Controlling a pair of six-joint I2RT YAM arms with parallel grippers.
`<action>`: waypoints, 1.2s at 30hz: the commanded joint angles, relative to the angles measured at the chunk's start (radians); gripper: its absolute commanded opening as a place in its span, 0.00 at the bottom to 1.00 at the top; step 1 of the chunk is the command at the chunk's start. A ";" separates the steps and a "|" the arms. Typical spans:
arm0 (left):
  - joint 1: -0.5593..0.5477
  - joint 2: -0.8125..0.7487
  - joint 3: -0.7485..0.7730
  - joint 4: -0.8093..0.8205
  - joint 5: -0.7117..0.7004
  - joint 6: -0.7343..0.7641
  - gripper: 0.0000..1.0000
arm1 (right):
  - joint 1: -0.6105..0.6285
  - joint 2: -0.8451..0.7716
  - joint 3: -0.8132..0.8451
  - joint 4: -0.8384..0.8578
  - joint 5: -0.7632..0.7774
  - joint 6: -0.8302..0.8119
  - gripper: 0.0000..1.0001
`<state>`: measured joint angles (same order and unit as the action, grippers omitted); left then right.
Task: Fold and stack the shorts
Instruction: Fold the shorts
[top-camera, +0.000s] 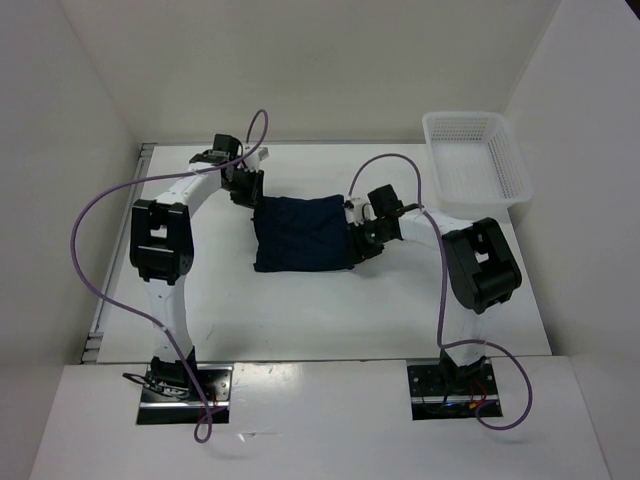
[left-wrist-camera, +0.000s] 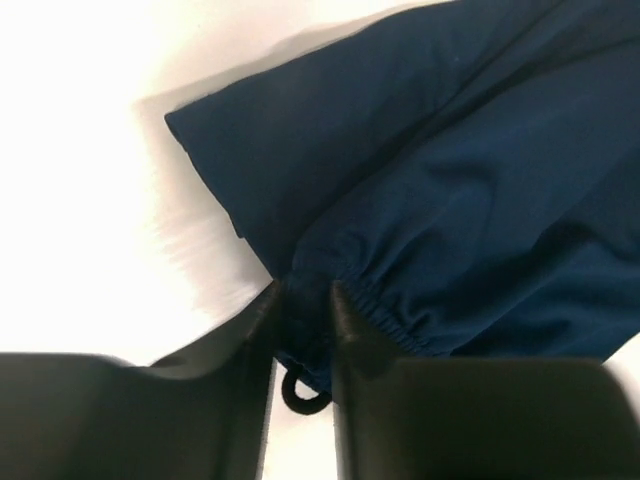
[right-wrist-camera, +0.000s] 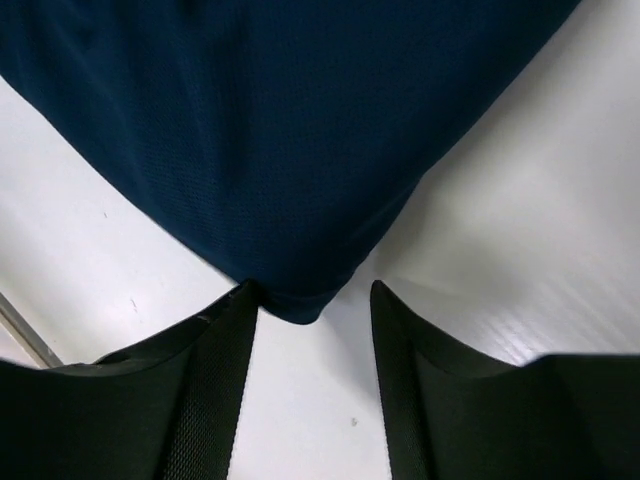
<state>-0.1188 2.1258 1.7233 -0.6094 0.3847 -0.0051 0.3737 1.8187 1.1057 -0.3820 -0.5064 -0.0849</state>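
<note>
The dark navy shorts (top-camera: 303, 234) lie folded into a rough square in the middle of the white table. My left gripper (top-camera: 245, 190) is at their far left corner. In the left wrist view the left gripper (left-wrist-camera: 304, 290) is shut on the gathered waistband of the shorts (left-wrist-camera: 450, 150), and a black cord loop (left-wrist-camera: 303, 395) hangs below the pinched fabric. My right gripper (top-camera: 358, 235) sits at the shorts' right edge. In the right wrist view the right gripper (right-wrist-camera: 312, 290) is open, and a corner of the shorts (right-wrist-camera: 280, 120) lies between its tips, touching only the left finger (right-wrist-camera: 225, 340).
A white mesh basket (top-camera: 462, 117) stands at the far right corner of the table, apart from the shorts. White walls close in the table on the left, back and right. Purple cables loop above both arms.
</note>
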 joint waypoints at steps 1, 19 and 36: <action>-0.001 0.032 0.045 0.036 0.000 0.005 0.29 | 0.022 0.033 -0.041 0.042 -0.004 0.048 0.47; 0.011 -0.115 0.047 -0.024 -0.001 0.005 0.85 | 0.022 -0.010 0.089 -0.073 -0.081 -0.121 0.65; 0.278 -0.605 -0.247 -0.020 -0.154 0.005 1.00 | -0.343 -0.314 0.382 -0.222 0.267 -0.150 1.00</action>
<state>0.1234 1.6066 1.5375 -0.6437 0.2863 -0.0040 0.0845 1.6020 1.4307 -0.5983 -0.3725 -0.2455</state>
